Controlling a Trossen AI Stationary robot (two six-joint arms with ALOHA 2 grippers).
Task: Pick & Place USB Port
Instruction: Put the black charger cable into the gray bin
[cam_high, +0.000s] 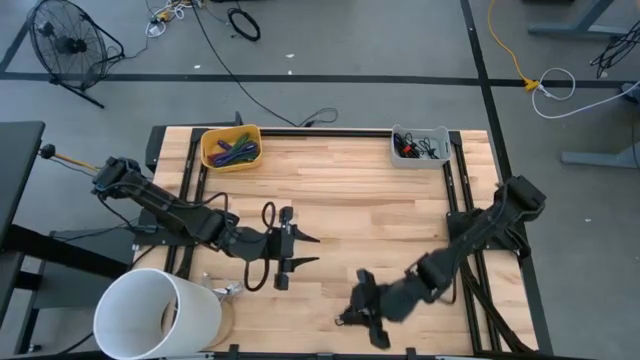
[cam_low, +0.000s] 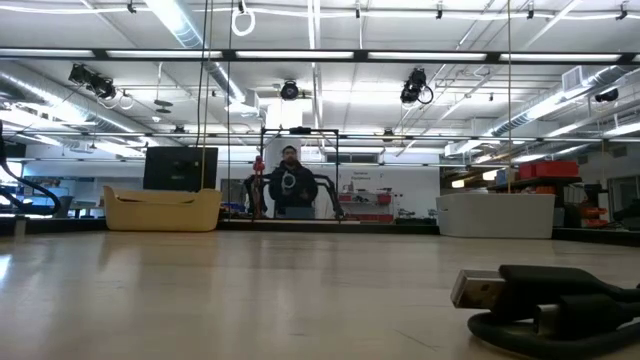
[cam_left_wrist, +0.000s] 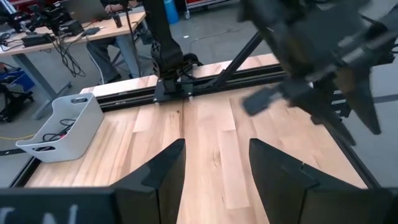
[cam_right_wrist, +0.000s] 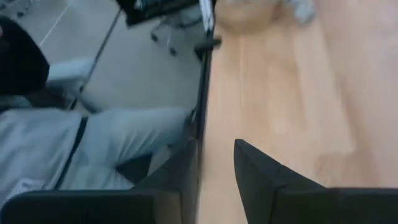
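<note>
A USB plug (cam_low: 480, 290) with a silver metal end and a black cable lies on the wooden table, close to the low camera at the right. I cannot pick it out in the high view. My left gripper (cam_high: 316, 250) hovers over the table's middle left, pointing toward the right edge, open with only bare wood between its fingers (cam_left_wrist: 161, 180). My right gripper (cam_high: 352, 318) hangs above the near edge, right of the middle, pointing toward the table's left. It is open, and its fingers (cam_right_wrist: 261, 180) hold nothing.
A yellow bin (cam_high: 231, 148) of coloured cables stands at the far left and a grey bin (cam_high: 420, 145) with dark cables at the far right. A white bucket (cam_high: 160, 315) stands at the near left corner, with a small silvery thing (cam_high: 228, 291) beside it. A person stands beyond the far edge.
</note>
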